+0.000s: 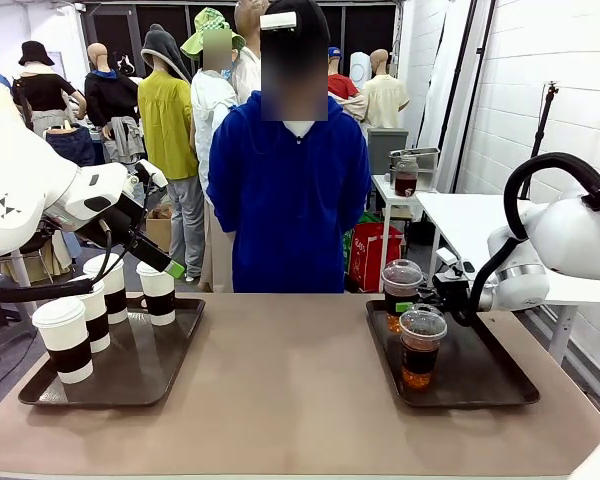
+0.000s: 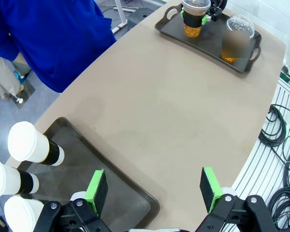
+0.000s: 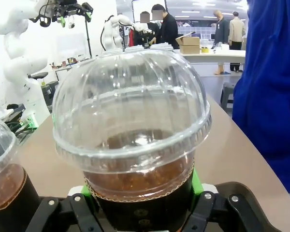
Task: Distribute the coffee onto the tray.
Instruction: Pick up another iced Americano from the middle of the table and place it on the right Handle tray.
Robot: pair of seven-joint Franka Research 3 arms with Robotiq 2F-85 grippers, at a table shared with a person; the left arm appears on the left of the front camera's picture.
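Tan table [image 1: 290,380] is shared w/ a person in blue at far side. Two dark trays: left tray [image 1: 170,365] carries four sleeved paper cups [image 1: 64,338], right tray [image 1: 495,375] two dome-lidded iced coffees. Far iced coffee [image 1: 401,285] is pinched at the body by right gripper [image 1: 412,304]; near one [image 1: 421,345] stands free. Left gripper [image 2: 154,189] is spread wide, nothing held. Thin plastic is judged flexible, slick, liquid-heavy; best gripped low on body, not the dome. All cups stand upright, long axis vertical

The left gripper [image 2: 154,191] is held above the desk, jaws spread wide. The right gripper [image 1: 412,303] is reached in low, jaws clamped on an iced coffee.
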